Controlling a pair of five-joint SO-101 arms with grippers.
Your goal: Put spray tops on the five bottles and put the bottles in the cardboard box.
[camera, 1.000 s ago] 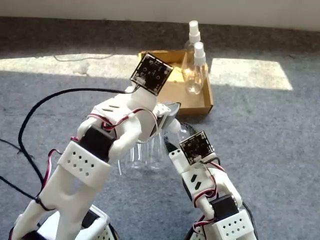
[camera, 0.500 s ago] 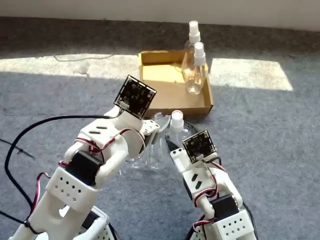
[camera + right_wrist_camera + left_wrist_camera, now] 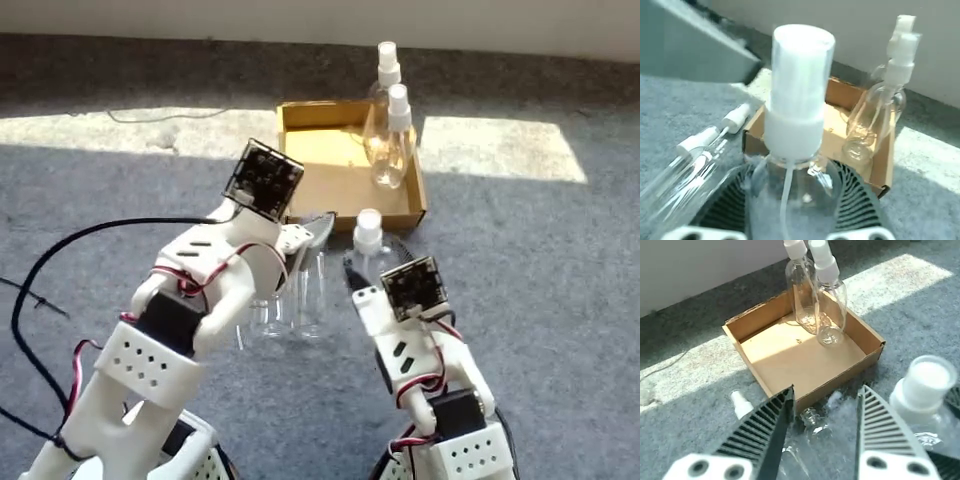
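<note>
My right gripper (image 3: 362, 276) is shut on a clear bottle (image 3: 790, 190) that stands upright with a white spray top (image 3: 368, 228) on it, just in front of the cardboard box (image 3: 330, 170). Two capped bottles (image 3: 388, 135) stand in the box's far right corner. My left gripper (image 3: 826, 390) hangs open to the left of the held bottle, above an uncapped bottle (image 3: 815, 421). More uncapped clear bottles (image 3: 298, 297) lie under the left arm. Loose spray tops (image 3: 735, 117) lie on the carpet near the box's front edge.
Grey carpet (image 3: 540, 260) covers the floor, with a sunlit strip (image 3: 500, 148) running behind and beside the box. Black cables (image 3: 60, 250) trail at the left. The left half of the box floor (image 3: 790, 352) is bare.
My left gripper has come off the spray top and drawn back to the left. The right gripper has carried the capped bottle slightly right and toward the box.
</note>
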